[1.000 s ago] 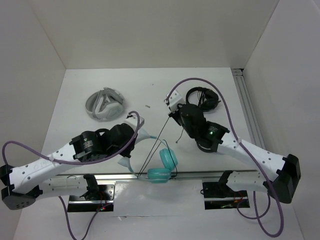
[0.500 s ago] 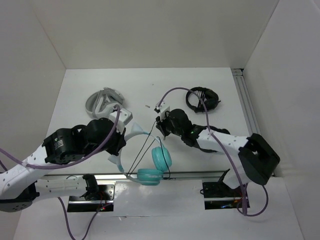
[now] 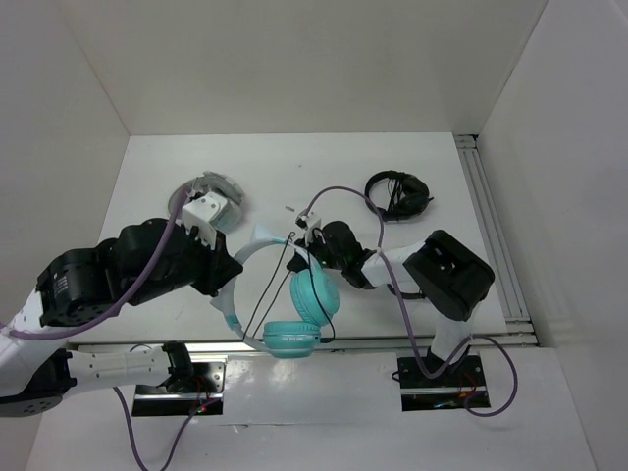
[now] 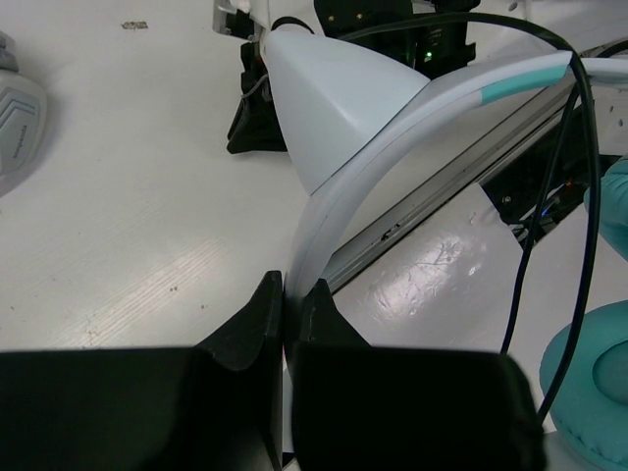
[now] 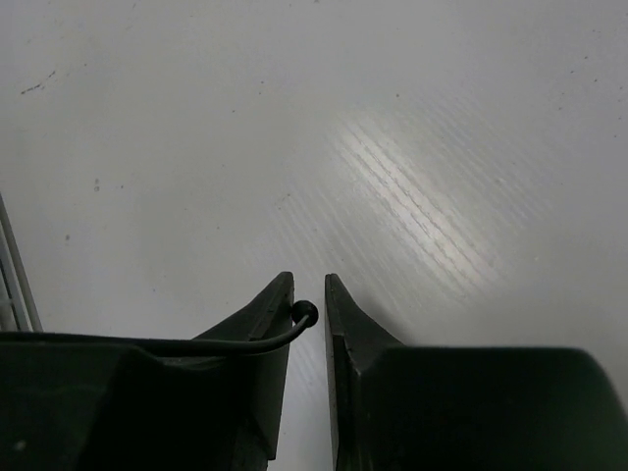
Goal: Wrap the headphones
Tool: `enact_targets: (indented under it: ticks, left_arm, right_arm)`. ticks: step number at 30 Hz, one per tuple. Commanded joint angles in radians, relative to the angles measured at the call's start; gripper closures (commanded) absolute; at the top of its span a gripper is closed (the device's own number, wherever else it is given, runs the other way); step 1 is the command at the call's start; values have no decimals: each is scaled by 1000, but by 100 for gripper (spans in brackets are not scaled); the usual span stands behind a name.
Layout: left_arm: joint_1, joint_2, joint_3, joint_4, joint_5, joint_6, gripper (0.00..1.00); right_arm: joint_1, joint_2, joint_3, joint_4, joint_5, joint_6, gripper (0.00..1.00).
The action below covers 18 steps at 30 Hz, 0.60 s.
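Headphones: the teal headphones [image 3: 314, 294] sit at the middle of the tabletop's near edge. They seem lifted, with one ear cup over the edge rail.
Left claw: the left claw [image 4: 285, 289] is closed down to a slit on the pale headband [image 4: 334, 196], gripping it edge-on at the fingertips.
Right claw: the right claw [image 5: 309, 289] is almost closed. The rounded end of the thin black cable [image 5: 235, 343] lies between its tips, not yet nipped, just beyond the ear cups toward the far edge.
Cable run: it runs from the right claw across the headband's arc down to the lower ear cup, and looks fairly taut.
Stage: probably mid-wrap, with a loop being laid around the band.
Risk, cable: the hold would be only on the very end, so a pull could slip it free and spill the loops.
Risk, headband: the thin curved band could twist out of such a narrow grip if the cable tugs sideways.
Risk, crowding: both claws work close together, so the fingers could clash.
Bystanders: the grey headphones [image 3: 206, 196] lie toward the far-left corner and the black headphones [image 3: 397, 191] toward the far-right. Both are well clear of the work.
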Motion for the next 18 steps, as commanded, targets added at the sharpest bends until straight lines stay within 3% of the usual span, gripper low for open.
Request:
enact_targets:
  ticks: [1,5,6,7,9,15,18]
  left_arm:
    - [-4,-3,46,73,37,-54,100]
    - [-4,-3,46,73,37,-54,100]
    - [-4,-3,36,73,37,-63,100]
    - [-4,-3,36,73,10,-73,100]
    - [-4,-3,36,73,-24,-97,100]
    - [-4,-37,-9,72,-263,-264,100]
    - [-4,-37,-18,72,-404,-378,100]
  right_arm:
    - [-2,27,-26,156,-46,43,73]
    - [-2,27,-36,180,-35,53,76]
    - [-11,27,-36,180,-35,53,79]
    - [-11,27,-36,180,-35,53,91]
    - [-11,18,-45,190,-26,53,98]
    - [15,-62,-204,295,84,122,100]
    - [73,-129,-266,264,186,131,100]
